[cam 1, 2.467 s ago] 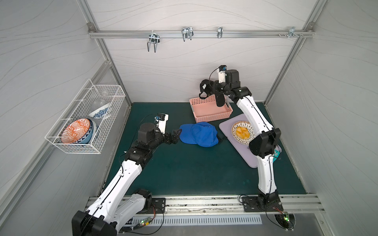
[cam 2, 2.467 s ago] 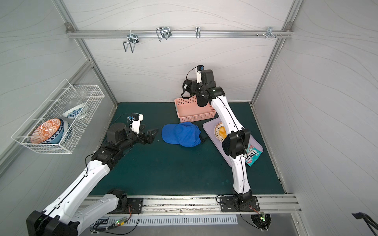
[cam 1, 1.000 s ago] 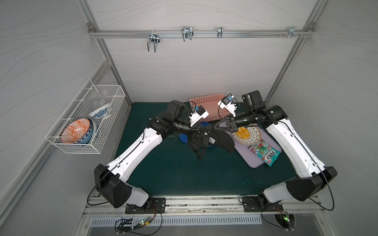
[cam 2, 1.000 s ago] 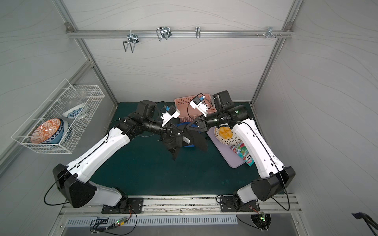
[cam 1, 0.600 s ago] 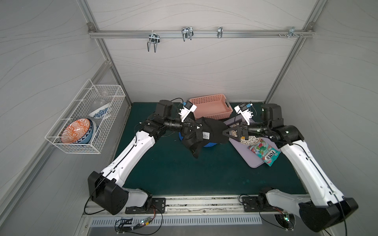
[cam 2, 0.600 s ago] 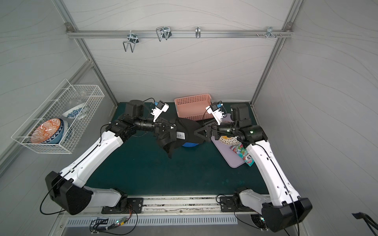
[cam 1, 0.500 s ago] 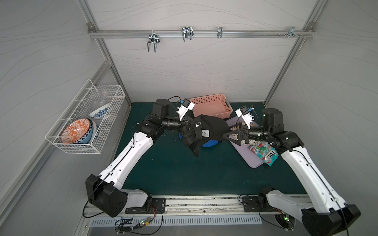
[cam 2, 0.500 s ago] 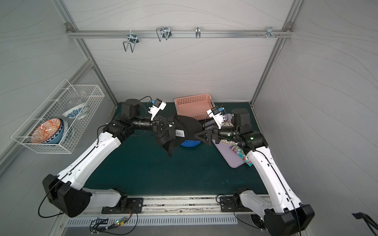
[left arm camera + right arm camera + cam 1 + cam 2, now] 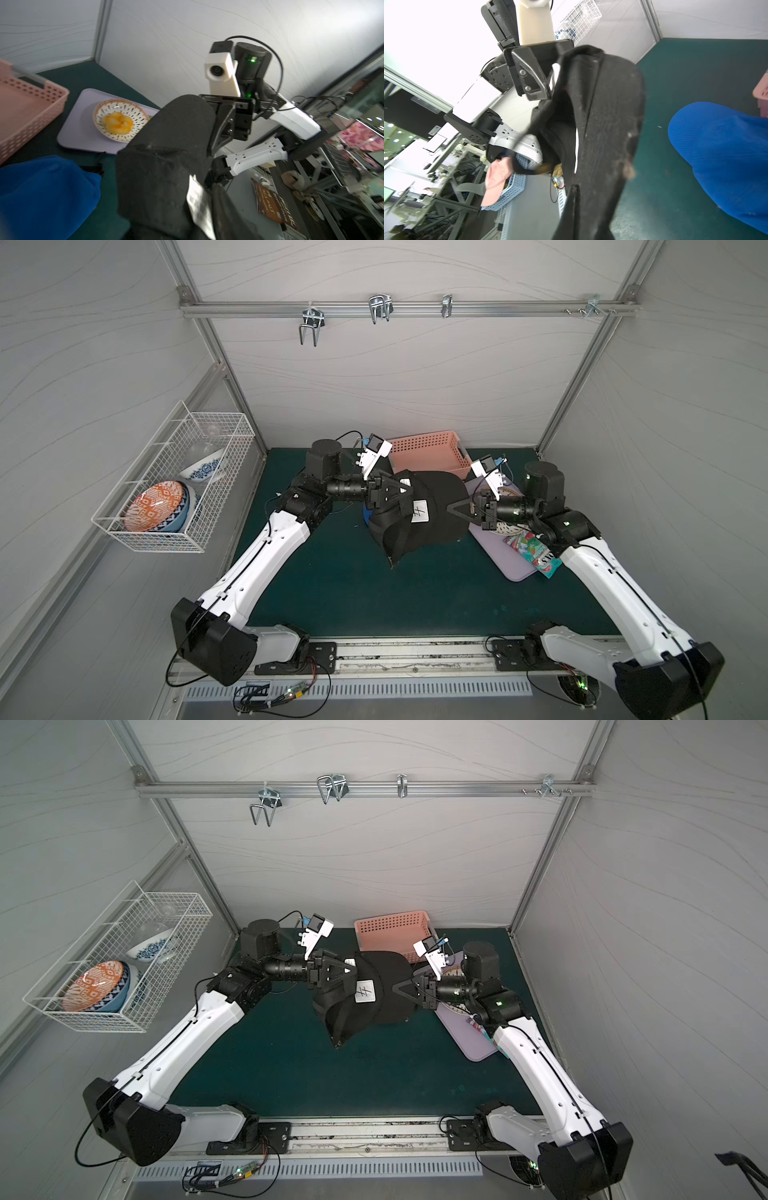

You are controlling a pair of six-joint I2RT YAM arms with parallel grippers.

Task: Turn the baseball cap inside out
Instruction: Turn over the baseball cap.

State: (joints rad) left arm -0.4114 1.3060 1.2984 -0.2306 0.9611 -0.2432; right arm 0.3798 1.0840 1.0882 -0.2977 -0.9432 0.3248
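right gripper (image 9: 454, 506) pinched tight on the rim of the black fabric baseball cap (image 9: 440, 510), left gripper (image 9: 401, 493) against its opposite side, spread impossible to tell, cap hanging in the air between both arms, blue fabric cap (image 9: 720, 145) on the dark green mat (image 9: 332, 580) beneath, pink perforated plastic basket (image 9: 428, 452) behind

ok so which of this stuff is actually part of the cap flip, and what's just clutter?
In play:
- black cap, lifted between the arms
- left gripper, at the cap's rim
- right gripper, jaws shut on the cap

Clutter:
- blue cap, lying underneath
- pink basket
- purple tray, plate, candy packet
- wire rack, bowls
- wall hooks
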